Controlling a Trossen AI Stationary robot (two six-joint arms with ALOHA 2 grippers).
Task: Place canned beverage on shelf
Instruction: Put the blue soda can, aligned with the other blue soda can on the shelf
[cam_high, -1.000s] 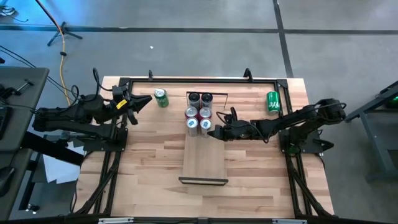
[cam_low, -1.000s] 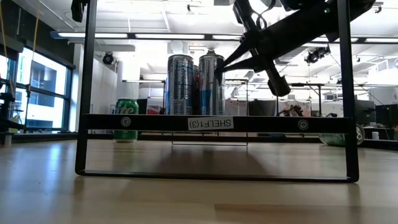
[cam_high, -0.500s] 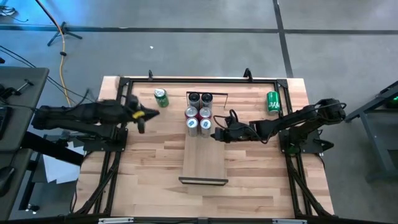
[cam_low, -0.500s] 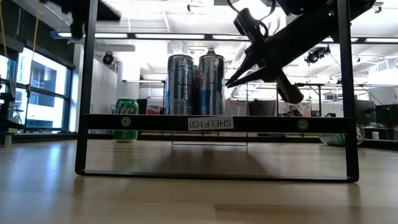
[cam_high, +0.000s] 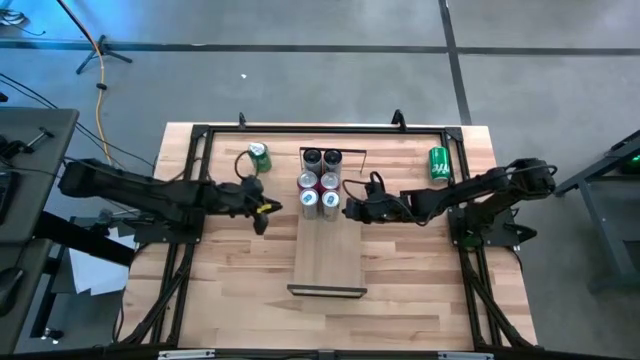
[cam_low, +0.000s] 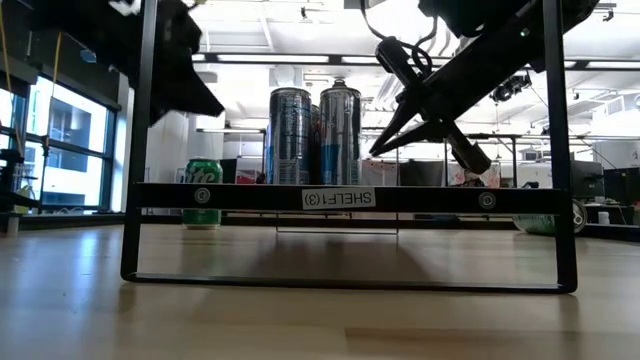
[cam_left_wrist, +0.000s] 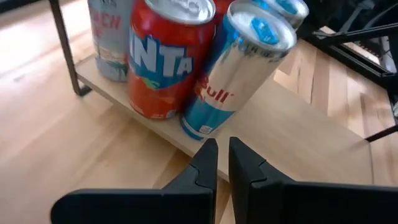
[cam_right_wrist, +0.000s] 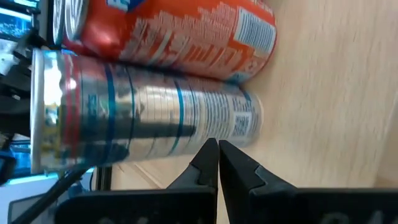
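The shelf (cam_high: 328, 255) lies along the middle of the table, with several cans (cam_high: 320, 185) standing on its far end. A silver-blue can (cam_left_wrist: 239, 68) and an orange can (cam_left_wrist: 165, 56) stand nearest my left gripper (cam_left_wrist: 222, 155). That gripper is shut and empty, just off the shelf's left edge (cam_high: 263, 212). My right gripper (cam_right_wrist: 217, 152) is shut too, hard by another silver-blue can (cam_right_wrist: 143, 115) from the shelf's right side (cam_high: 349, 211). A green can (cam_high: 259, 155) stands upright on the table at the far left. My right gripper's shut fingertips (cam_right_wrist: 211, 149) stand low beside that other silver-blue can's side, near its bottom end (cam_right_wrist: 245, 124), coming slanting down from the table's right. I cannot tell whether they touch it. My left gripper touches nothing.
A second green can (cam_high: 439, 163) lies on the table at the far right. A dark metal frame (cam_high: 320, 128) runs along the table's far edge. The shelf's near half (cam_high: 328, 265) and the table around it (cam_high: 240, 290) are bare wood.
My left gripper has gone from beside the green can toward the shelf, to the right and nearer, sinking and tipping its fingers downward, and has stayed shut. My right gripper's tips have tipped down and drawn a little away from the cans toward the right.
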